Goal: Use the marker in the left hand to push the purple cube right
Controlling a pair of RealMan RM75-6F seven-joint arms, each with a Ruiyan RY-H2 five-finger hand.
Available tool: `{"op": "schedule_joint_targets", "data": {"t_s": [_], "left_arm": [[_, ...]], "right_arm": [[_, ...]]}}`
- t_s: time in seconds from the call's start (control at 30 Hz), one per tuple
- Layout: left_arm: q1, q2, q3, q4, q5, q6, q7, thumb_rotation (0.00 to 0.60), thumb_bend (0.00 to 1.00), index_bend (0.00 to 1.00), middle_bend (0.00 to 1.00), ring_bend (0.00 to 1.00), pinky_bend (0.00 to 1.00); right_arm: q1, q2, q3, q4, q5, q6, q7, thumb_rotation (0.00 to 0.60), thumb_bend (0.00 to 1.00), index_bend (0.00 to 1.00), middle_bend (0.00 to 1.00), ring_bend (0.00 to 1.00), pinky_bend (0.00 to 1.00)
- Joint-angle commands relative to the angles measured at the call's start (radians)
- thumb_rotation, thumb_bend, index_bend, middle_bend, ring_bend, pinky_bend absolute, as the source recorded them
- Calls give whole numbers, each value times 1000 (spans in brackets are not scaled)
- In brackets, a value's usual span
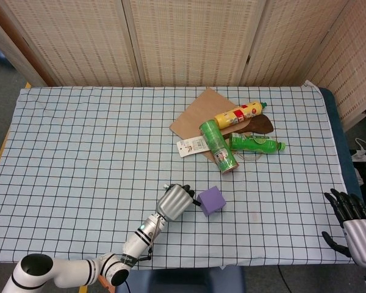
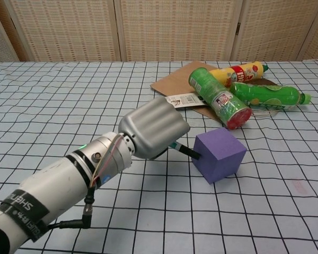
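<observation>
The purple cube (image 1: 212,200) (image 2: 219,155) sits on the checked cloth near the front middle, turned so a corner faces me. My left hand (image 1: 174,202) (image 2: 153,128) is curled around a dark marker (image 2: 185,151) with a green band; its black tip touches the cube's left face. In the head view the marker shows only as a short dark stub by the fingers and a pale end on the hand's other side. My right hand (image 1: 354,221) hovers at the table's front right corner, fingers spread, holding nothing. It is outside the chest view.
Behind the cube lies a pile: a green can (image 1: 218,146) (image 2: 219,98), a green bottle (image 1: 255,144) (image 2: 265,94), a yellow bottle (image 1: 238,114), brown cardboard (image 1: 196,116) and a white tag (image 1: 191,146). The can's red end is close to the cube's back.
</observation>
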Motion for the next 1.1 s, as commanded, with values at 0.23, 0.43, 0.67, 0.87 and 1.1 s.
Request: {"op": "schedule_joint_targets", "data": {"t_s": [0.23,0.43,0.67,0.87,1.1], "left_arm": [[5,-2,14,24,36,33,-46,600,612,813,806,755,1000],[112,139,100,-88,68,133,-50,600,610,813,805,756,1000],[247,323,189,-162,94,242,-160,600,603,812,803,755,1000],[357,412,240,-54,97,304,-355,600,586,790,804,762,1000],[411,387,245,111,82,266,-529,600,563,626,713,762,998]], "right_arm": [[-3,1,4,1,2,6,5,600,190,0,0,0,0],[-1,0,6,2,-2,4,5,600,190,0,0,0,0],[13,-12,5,-5,-8,-20,-25,600,190,0,0,0,0],[23,-24,7,-11,-6,-39,-53,600,190,0,0,0,0],[30,-41,6,-19,-4,-55,-91,600,190,0,0,0,0]]}}
